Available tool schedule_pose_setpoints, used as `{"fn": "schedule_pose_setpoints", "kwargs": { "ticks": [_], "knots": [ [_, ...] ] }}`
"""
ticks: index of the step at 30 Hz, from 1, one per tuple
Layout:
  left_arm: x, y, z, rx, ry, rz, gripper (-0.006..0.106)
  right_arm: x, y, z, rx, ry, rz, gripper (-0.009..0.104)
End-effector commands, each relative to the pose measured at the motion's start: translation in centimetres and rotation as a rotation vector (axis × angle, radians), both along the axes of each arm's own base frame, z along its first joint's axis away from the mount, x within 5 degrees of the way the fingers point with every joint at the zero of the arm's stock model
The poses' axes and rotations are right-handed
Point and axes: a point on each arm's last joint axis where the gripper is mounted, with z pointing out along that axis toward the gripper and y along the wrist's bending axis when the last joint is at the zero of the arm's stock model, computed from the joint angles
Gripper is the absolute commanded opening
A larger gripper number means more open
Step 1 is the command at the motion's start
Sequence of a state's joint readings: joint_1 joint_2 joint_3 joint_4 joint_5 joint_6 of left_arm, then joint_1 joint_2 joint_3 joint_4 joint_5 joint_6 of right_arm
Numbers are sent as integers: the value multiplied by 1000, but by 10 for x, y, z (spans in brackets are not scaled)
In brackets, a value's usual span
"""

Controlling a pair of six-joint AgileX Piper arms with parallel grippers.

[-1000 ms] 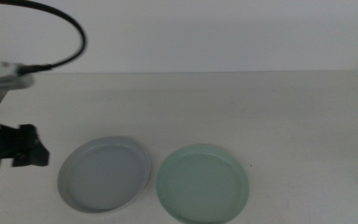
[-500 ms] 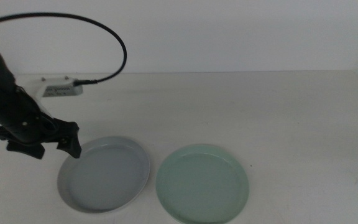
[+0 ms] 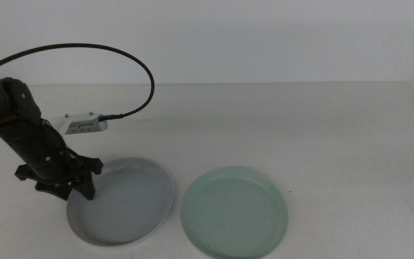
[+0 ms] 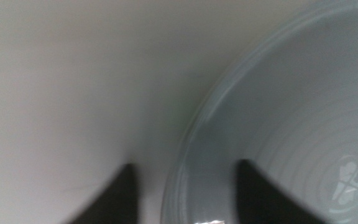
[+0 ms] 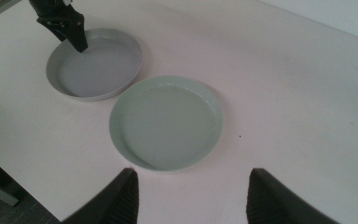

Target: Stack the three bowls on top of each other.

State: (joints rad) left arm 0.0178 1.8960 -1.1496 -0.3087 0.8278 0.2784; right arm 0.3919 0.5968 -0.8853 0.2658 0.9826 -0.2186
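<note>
Two shallow round bowls, grey and pale mint green, sit side by side on the white table. Left gripper is spread, straddling the grey bowl's rim. Right gripper waits spread apart too.

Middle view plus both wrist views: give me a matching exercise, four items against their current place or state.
Items:
1. grey bowl
2. mint green bowl
3. left end effector
4. right end effector

States:
A. open, straddling a bowl's rim
B. untouched, nearer the waiting arm
C. open, waiting off to the side
D. rim between two jaws

Pairs: 1-D, 2-B, 3-A, 4-C
</note>
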Motion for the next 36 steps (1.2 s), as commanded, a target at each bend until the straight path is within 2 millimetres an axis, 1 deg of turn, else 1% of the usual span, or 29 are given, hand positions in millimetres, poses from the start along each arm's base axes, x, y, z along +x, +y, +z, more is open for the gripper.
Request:
{"fn": "schedule_pose_setpoints", "kwargs": {
  "ticks": [1,2,3,6,7,9,11,13,16,17,18,20,23,26,28,30,32,36],
  "knots": [
    [3,0,13,-10,-43,14,22,2,0,10,29,-70,-6,45],
    [3,1,13,-3,-42,18,7,2,0,10,29,-70,-6,45],
    [3,1,13,4,-42,18,0,2,0,10,29,-70,-6,45],
    [1,5,24,36,-61,43,0,2,0,10,29,-70,-6,45],
    [-1,6,32,40,-82,50,0,2,0,10,29,-70,-6,45],
    [-6,6,54,39,-137,58,0,2,0,10,29,-70,-6,45],
    [-13,4,81,27,-197,67,0,2,0,10,29,-70,-6,45],
    [-18,-1,103,2,-238,70,0,2,0,10,29,-70,-6,45],
    [-20,-17,133,-48,-269,47,0,2,0,10,29,-70,-6,45],
    [-20,-28,141,-66,-270,21,0,2,0,10,29,-70,-6,45],
    [-20,-35,146,-75,-271,5,0,2,0,10,29,-70,-6,45],
    [-19,-63,155,-96,-285,-55,0,2,0,10,29,-70,-6,45],
    [-21,-99,156,-121,-280,-125,0,2,0,10,29,-70,-6,45],
    [-22,-131,146,-135,-270,-188,0,2,0,10,29,-70,-6,45],
    [-23,-149,136,-139,-249,-218,0,2,0,10,29,-70,-6,45],
    [-23,-163,125,-139,-226,-239,0,2,0,10,29,-70,-6,45],
    [-24,-173,115,-136,-207,-262,0,2,0,10,29,-70,-6,45],
    [-21,-186,98,-131,-188,-281,0,2,0,10,29,-70,-6,45]
  ]
}}
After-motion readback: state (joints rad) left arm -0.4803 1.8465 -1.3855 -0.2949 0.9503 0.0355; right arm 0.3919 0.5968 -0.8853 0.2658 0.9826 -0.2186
